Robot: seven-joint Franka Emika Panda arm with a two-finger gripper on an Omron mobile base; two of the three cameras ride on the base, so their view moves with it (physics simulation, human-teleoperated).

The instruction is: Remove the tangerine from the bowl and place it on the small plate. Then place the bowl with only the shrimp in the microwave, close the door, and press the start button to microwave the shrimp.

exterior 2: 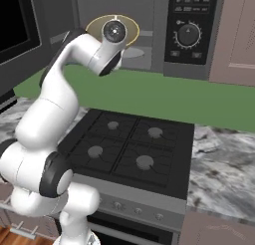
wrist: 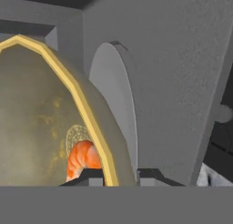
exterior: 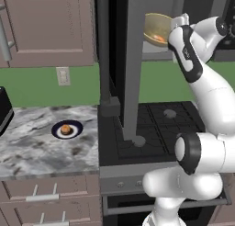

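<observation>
Inside the microwave (exterior 2: 149, 20) mouth, I see the gripper (wrist: 119, 175) clamped on the bowl (wrist: 41, 118) rim; shrimp (wrist: 82, 158) lies inside the bowl.

You're looking at a glossy white arm (exterior: 209, 94) built from fat, rounded links, with dark charcoal bands wrapping each joint (exterior: 188, 152). In the right base view a round dark cap with a pale centre (exterior 2: 114, 31) closes its end. The tool's (wrist: 120, 175) fingertips are small and dark.
</observation>
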